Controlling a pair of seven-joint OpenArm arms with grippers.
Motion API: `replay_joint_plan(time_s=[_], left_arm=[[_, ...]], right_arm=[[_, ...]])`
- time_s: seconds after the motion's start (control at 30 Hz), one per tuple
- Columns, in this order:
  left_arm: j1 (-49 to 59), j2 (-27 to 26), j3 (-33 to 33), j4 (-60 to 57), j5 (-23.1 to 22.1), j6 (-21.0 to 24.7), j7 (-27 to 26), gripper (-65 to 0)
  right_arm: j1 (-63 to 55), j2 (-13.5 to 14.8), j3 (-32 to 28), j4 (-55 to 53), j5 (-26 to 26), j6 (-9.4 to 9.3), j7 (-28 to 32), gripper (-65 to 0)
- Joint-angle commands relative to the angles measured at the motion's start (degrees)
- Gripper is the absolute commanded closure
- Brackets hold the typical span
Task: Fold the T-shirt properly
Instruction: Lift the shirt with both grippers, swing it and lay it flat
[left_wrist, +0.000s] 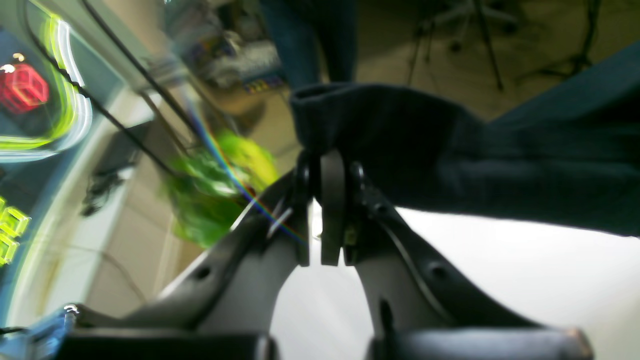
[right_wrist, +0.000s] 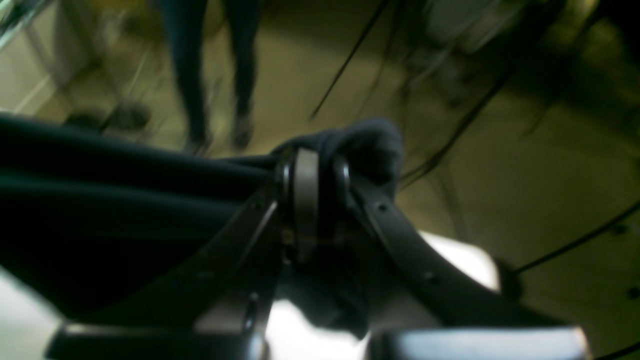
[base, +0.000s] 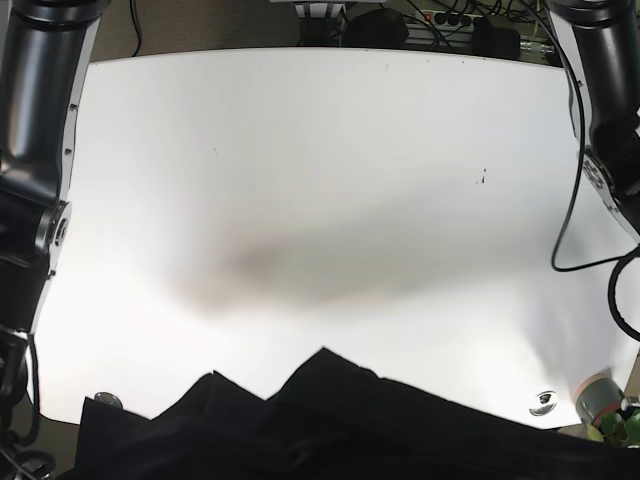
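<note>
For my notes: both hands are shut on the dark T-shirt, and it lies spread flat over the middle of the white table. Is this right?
Not quite. Both the left hand and right hand grip the T-shirt, but the base view shows it held up in the air over the near edge of the table, not spread over the middle.

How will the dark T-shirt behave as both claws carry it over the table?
Probably floppy: the T-shirt sags between the left claw and right claw. Likely light, since small pinched bunches hold it. Its hanging edge may drag on the table.
</note>
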Motion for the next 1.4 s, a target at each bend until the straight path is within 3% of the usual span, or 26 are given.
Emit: replay_joint_plan(time_s=[0.0,0.13,0.3,0.57,0.83,1.17,1.37], left_arm=[[-4.8,-2.5,1.1,-1.1,-0.4,0.3,-1.5,0.0],[-5.3,-3.6,1.7,-1.5,-0.4,0.3,-2.4,0.0],[-1.0,-3.7,2.9,-1.4,-0.4,0.3,-6.5,0.0],[2.7,-5.7,2.9,-1.5,-0.6,0.3,-8.6,0.0],[2.3,-7.1,2.9,-2.3,-0.6,0.3,-8.8,0.0],[-6.7,-7.2,4.4,-3.8,-0.3,0.3,-8.7,0.0],[-5.3,-7.2,6.1,-5.8,-0.4,0.3,-8.8,0.0]], right_arm=[[6.3,1.0,0.2,1.1,0.2,-0.34,0.0,-1.9],[6.6,2.4,0.2,1.1,0.2,-0.34,-1.4,-1.9],[5.8,2.5,0.4,1.1,0.5,-0.25,-1.6,-1.9],[3.3,2.5,0.5,1.1,0.3,-0.25,-1.6,-1.9],[5.3,2.3,0.3,1.2,0.2,-0.25,-1.4,-1.9],[6.6,2.1,0.3,1.4,0.5,-0.25,-4.4,-1.9],[6.4,2.4,0.6,2.9,0.6,-0.25,-4.6,-1.9]])
